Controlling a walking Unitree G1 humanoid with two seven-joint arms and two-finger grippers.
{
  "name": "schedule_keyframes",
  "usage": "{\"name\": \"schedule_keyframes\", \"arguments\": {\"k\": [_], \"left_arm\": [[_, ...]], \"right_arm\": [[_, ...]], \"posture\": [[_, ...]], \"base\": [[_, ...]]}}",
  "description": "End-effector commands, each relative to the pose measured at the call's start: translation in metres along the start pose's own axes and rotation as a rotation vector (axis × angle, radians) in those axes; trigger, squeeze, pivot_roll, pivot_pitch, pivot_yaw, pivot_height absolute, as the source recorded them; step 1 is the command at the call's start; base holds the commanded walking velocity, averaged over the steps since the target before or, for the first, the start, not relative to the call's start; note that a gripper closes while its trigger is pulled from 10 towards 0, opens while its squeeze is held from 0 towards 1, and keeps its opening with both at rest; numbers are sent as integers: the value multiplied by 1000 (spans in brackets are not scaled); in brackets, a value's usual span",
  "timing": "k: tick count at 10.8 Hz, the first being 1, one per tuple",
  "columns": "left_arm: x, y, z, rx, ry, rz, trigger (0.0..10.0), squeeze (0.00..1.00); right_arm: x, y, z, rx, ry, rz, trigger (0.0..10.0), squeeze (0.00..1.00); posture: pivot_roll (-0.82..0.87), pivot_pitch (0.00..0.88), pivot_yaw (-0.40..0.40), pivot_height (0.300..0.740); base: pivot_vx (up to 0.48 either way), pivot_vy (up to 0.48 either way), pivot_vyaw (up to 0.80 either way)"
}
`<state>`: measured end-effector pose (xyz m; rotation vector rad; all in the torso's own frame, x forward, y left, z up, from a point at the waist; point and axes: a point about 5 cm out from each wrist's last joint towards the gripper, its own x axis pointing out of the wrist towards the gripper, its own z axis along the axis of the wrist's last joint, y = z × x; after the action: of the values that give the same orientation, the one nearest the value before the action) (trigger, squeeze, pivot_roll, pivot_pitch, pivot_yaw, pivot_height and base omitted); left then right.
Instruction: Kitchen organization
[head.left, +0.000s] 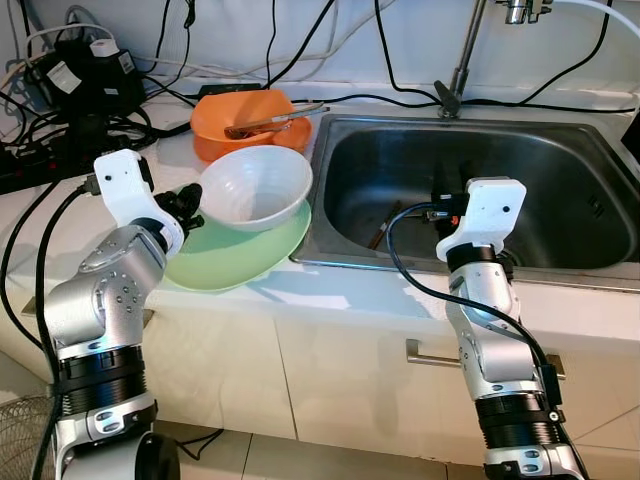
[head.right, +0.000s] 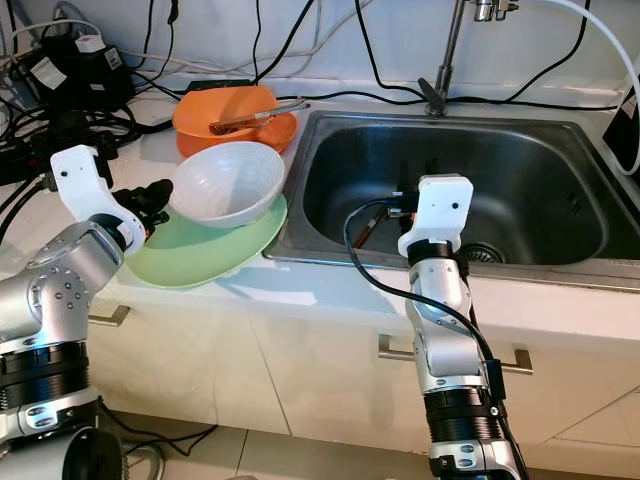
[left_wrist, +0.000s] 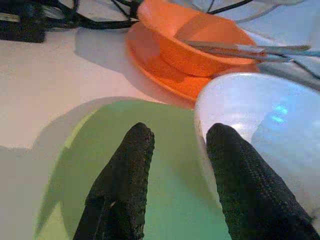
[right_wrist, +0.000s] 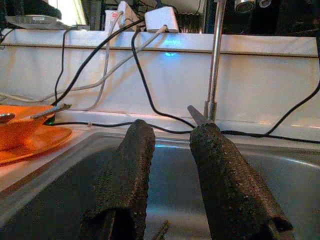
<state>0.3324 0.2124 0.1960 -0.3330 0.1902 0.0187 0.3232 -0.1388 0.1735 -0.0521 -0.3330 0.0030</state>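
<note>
The white bowl is seated on the green plate, left of the sink. The left gripper is held beside the bowl's rim, fingers apart, nothing gripped. The right gripper is poised over the sink, fingers apart

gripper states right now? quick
Left gripper: open, holding nothing, over the green plate beside the white bowl.
Right gripper: open, holding nothing, above the sink.
</note>
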Motion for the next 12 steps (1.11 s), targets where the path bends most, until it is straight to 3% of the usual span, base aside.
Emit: {"name": "schedule_keyframes", "arguments": {"k": [1,3,8,12], "left_arm": [[-1,0,3,-24,2,-18,10000,0],[-2,-9,-2,-101,40,-99,10000,0],[-2,-18,-21,-127,126,-157,10000,0],[-1,-32,-56,-190,239,-208,10000,0]], "right_arm": [[2,3,1,7,-1,9,10000,0],[2,5,0,11,0,13,10000,0],[2,6,0,12,4,17,10000,0],[2,7,-2,12,14,20,10000,0]], "posture": [[30,0,71,740],[31,0,74,740],[25,0,77,740],[23,0,77,740]], "base": [[0,0,0],[0,0,0],[0,0,0],[0,0,0]]}}
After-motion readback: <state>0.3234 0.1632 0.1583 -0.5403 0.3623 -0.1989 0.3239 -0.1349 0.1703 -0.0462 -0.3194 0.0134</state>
